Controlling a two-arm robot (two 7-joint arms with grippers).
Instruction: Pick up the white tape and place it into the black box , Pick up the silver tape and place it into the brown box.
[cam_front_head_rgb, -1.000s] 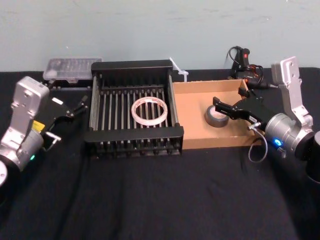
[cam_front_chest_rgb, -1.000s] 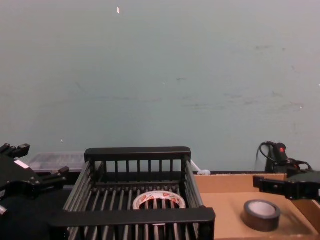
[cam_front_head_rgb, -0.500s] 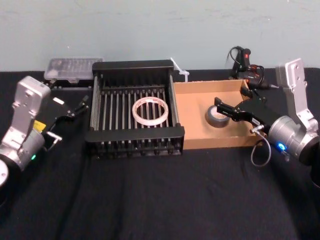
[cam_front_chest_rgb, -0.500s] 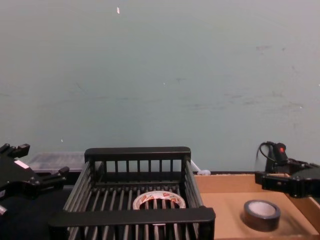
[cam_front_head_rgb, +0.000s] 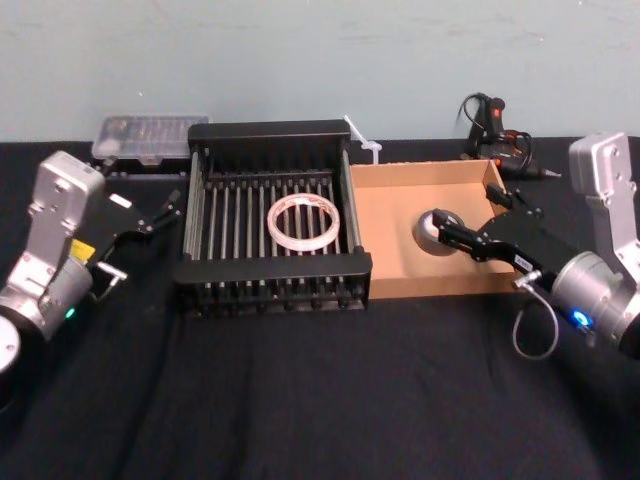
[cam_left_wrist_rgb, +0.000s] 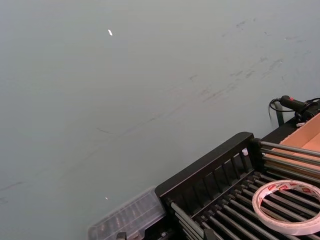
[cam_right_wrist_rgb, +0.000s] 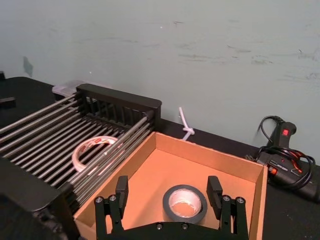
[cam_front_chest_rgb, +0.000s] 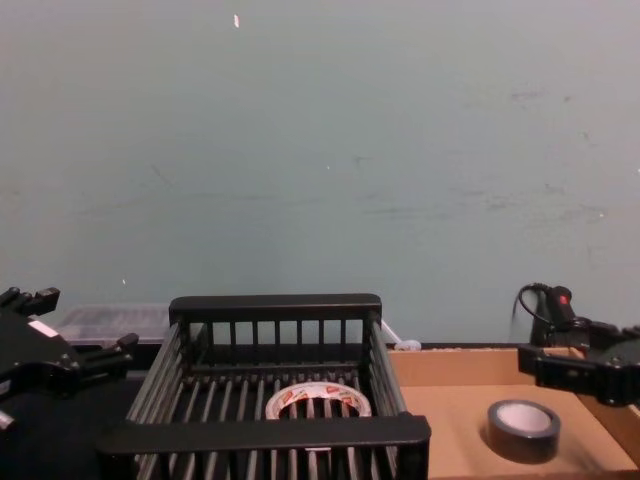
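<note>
White tape: the white tape (cam_front_head_rgb: 302, 222) lay flat on the barred floor of the black box (cam_front_head_rgb: 270, 282), centre of the head frame, with nothing touching it.
Silver tape: the silver tape (cam_right_wrist_rgb: 185, 204) lay flat on the floor of the brown box (cam_front_head_rgb: 420, 286), right of centre in the head frame, partly hidden there by a pincer finger.
Right pincer: the right pincer (cam_right_wrist_rgb: 171, 196) hung above the brown box's right end, released, its two fingers spread to either side of the silver roll and clear of it.
Left pincer: the left pincer (cam_front_head_rgb: 153, 213) was at the left of the head frame, just beside the black box's left wall, released and holding nothing.
Surroundings: a clear plastic case (cam_front_head_rgb: 148, 134) stood behind the black box at upper left; a white cable tie (cam_front_head_rgb: 362, 142) lay behind the seam between the two boxes; a black glue gun with its cord (cam_front_head_rgb: 494, 128) sat at upper right on the black-clothed counter (cam_front_head_rgb: 300, 400).
</note>
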